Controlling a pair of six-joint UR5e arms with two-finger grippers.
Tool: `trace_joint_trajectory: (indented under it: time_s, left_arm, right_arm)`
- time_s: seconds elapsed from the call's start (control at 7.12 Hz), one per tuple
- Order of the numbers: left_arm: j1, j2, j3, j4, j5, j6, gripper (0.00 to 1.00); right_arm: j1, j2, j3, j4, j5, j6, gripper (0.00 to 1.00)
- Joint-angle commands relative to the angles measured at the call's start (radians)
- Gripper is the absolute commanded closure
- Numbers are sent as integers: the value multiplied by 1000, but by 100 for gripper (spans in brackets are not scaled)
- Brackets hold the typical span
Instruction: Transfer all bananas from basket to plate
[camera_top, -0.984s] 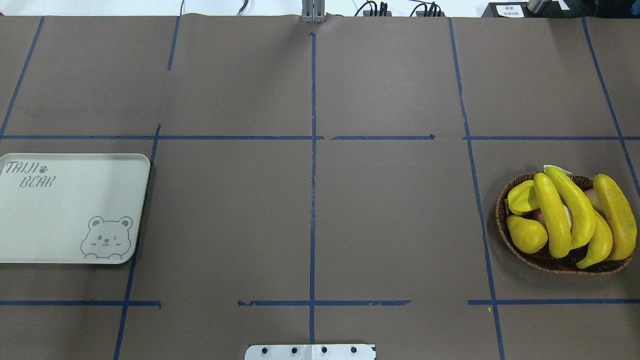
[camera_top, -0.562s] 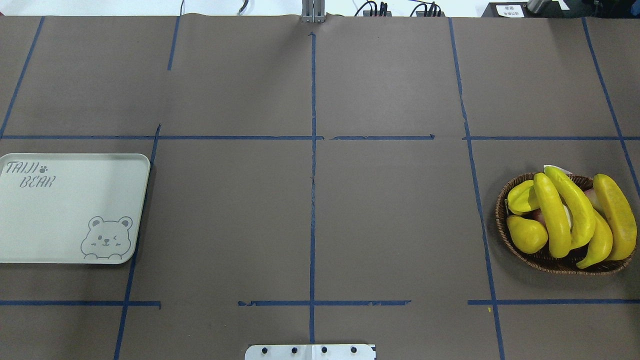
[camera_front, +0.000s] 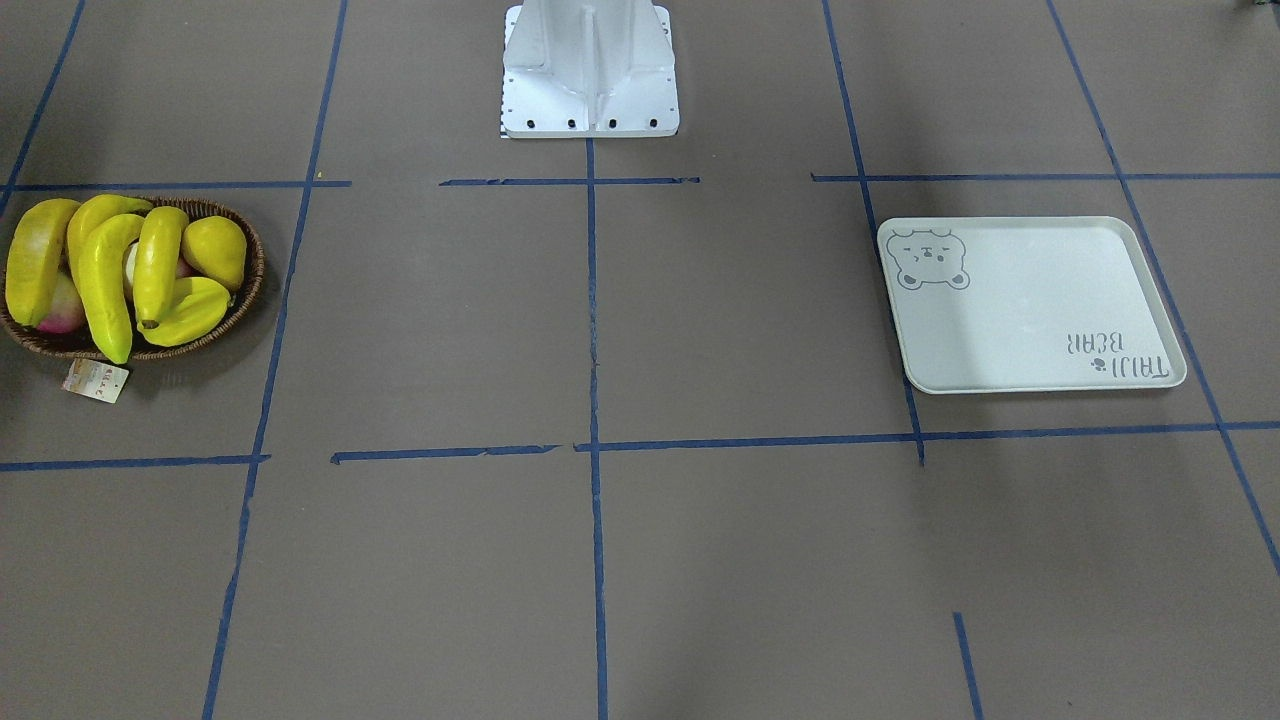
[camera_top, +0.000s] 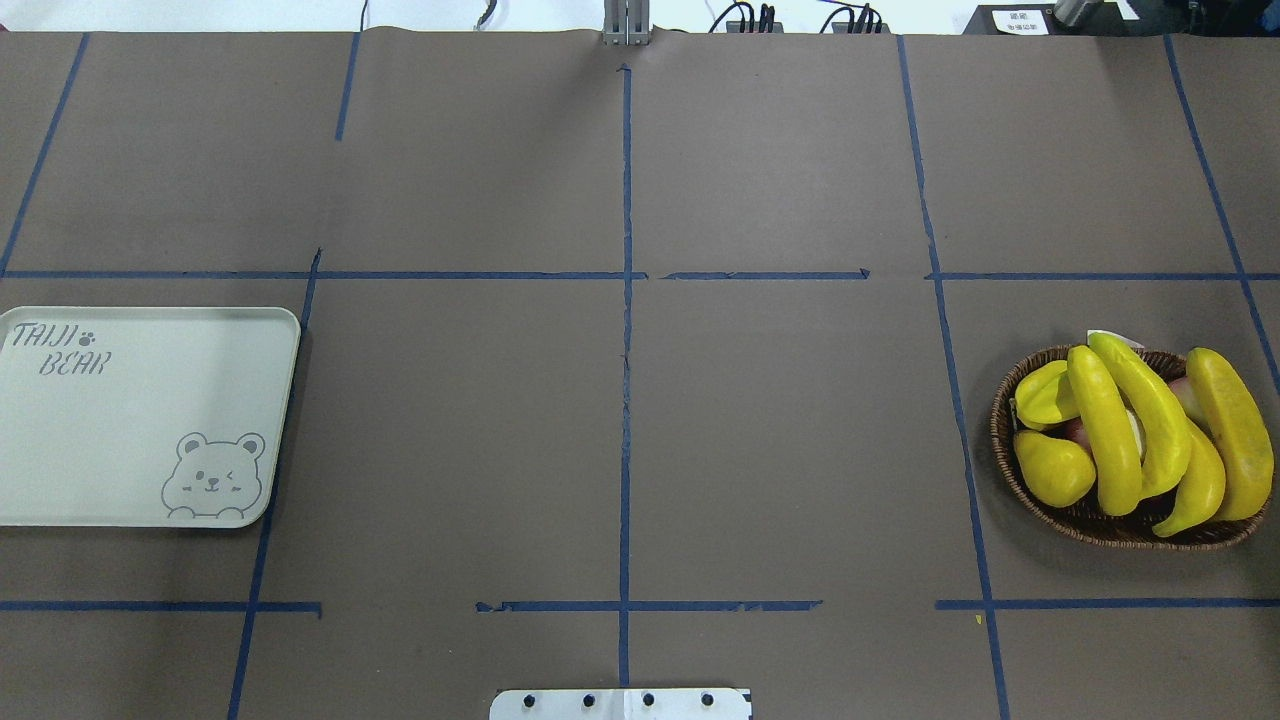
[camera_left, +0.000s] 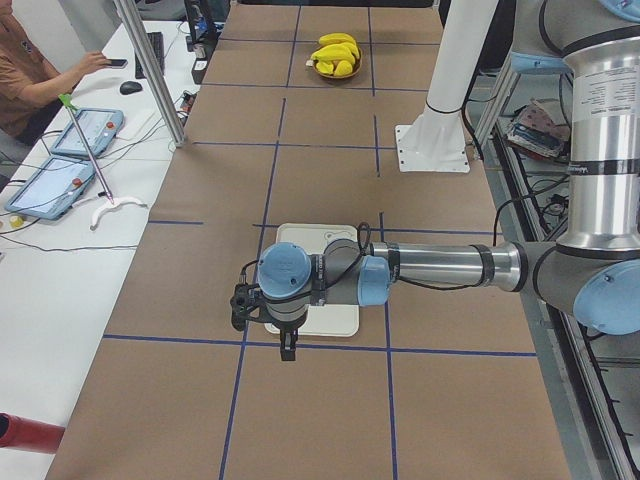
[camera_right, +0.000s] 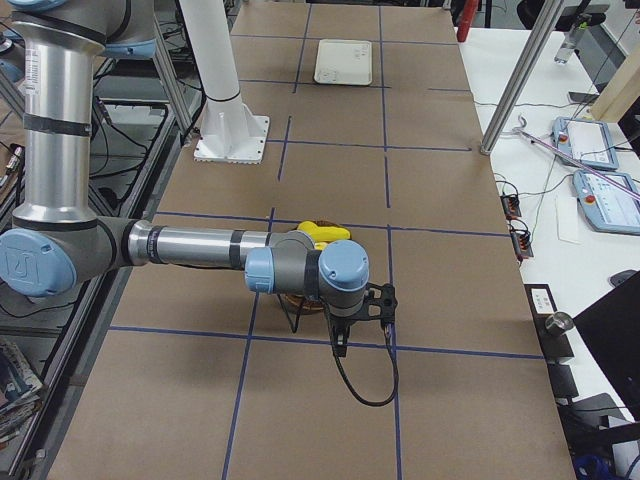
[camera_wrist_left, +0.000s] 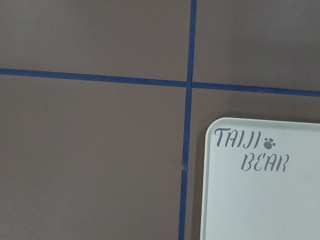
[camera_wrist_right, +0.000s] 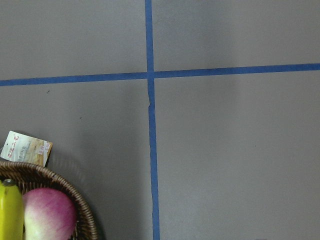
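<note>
Several yellow bananas (camera_top: 1105, 430) lie piled in the dark wicker basket (camera_top: 1100, 525) at the table's right side, its paper tag (camera_front: 96, 381) beside it. The pale plate (camera_top: 130, 420) with a bear print sits bare at the left edge. In the exterior left view my left gripper (camera_left: 287, 356) hangs over the near end of the plate (camera_left: 335, 320). The exterior right view shows my right gripper (camera_right: 340, 352) just past the basket, above the table. I cannot tell whether either is open or shut. The right wrist view catches the basket rim (camera_wrist_right: 75, 192) and a banana tip (camera_wrist_right: 10, 215).
A yellow pear-shaped fruit (camera_top: 1053, 468), a ridged yellow starfruit (camera_top: 1047, 395) and a pink-white fruit (camera_wrist_right: 50, 215) share the basket. The robot's white base (camera_front: 590, 70) stands mid-table at the robot's side. A person (camera_left: 30, 70) sits at a side desk with tablets.
</note>
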Motion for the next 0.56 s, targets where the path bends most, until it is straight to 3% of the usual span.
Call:
trace_joint_trajectory:
  time_s: [0.0, 0.42]
  left_arm:
    - [0, 0, -3, -1, 0, -1, 0]
    - [1, -1, -3, 1, 0, -3, 0]
  right_arm:
    - [0, 3, 12, 1, 2, 2, 0]
    - [0, 15, 20, 0, 8, 2, 0]
